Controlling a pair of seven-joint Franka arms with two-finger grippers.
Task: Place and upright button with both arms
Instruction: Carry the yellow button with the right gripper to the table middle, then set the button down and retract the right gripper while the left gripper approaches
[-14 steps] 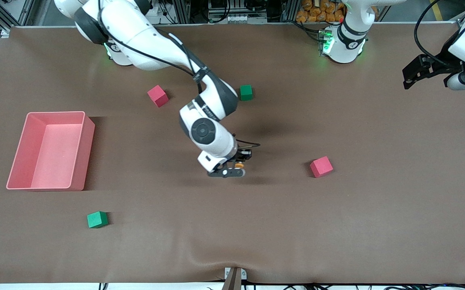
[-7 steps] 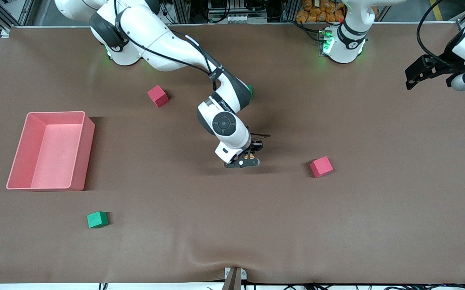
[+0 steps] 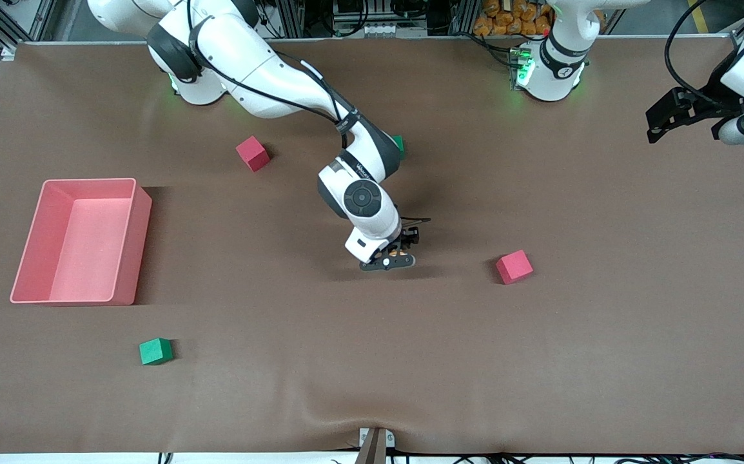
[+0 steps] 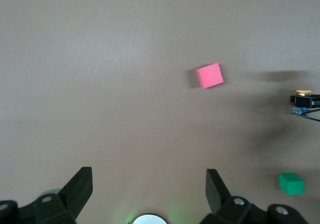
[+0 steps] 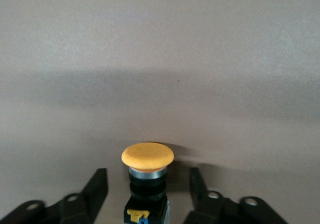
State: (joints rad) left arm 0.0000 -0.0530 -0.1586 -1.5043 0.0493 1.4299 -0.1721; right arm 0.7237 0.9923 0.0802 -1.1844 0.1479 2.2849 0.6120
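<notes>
The button (image 5: pixel 147 156), with an orange cap on a black body, sits between the fingers of my right gripper (image 5: pixel 148 176), its cap pointing away from the wrist. Both fingers (image 5: pixel 98 184) stand clear of it, with a gap on each side, so the gripper is open. In the front view the right gripper (image 3: pixel 390 256) is low over the middle of the table, and only a speck of the button (image 3: pixel 399 251) shows. The left wrist view catches the button (image 4: pixel 303 99) from the side. My left gripper (image 3: pixel 654 129) waits open and empty, high over the left arm's end of the table (image 4: pixel 147 184).
A pink bin (image 3: pixel 135 245) stands at the right arm's end. One red cube (image 3: pixel 514 267) lies beside the right gripper toward the left arm's end, another (image 3: pixel 253 153) nearer the bases. One green cube (image 3: pixel 155 351) is near the front camera; another (image 3: pixel 399 143) is half hidden by the right arm.
The right arm carried the button toward the left arm's end and lowered it, then spread its fingers off it. The left gripper barely shifted.
</notes>
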